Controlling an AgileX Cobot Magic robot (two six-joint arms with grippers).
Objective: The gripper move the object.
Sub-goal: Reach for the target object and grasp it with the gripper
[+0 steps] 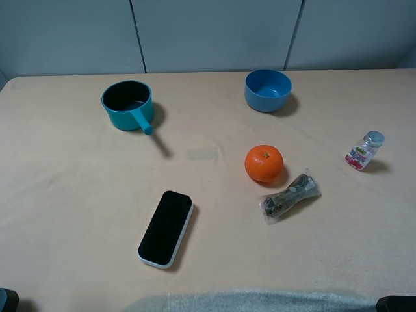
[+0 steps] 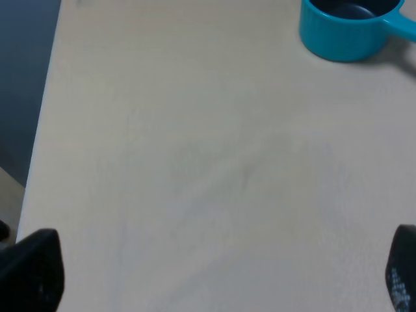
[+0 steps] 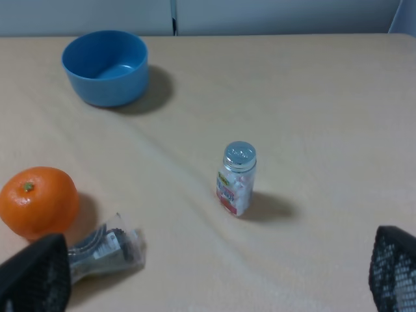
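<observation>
Beige desk (image 3: 325,97), grey wall panels (image 1: 214,32) behind. Right end effector (image 3: 214,286) stood wide open and empty. Ahead of it, roughly centred and well apart, was the bottle (image 3: 236,179), upright on the desk. Judged light, stiff, smooth and easily tipped; best pinched mid-height across the labelled body. Orange (image 3: 39,201) and packet (image 3: 107,250) lay further to its left.

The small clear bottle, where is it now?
In the exterior high view the bottle stands on the right of the table, right of the orange, touching nothing.
</observation>
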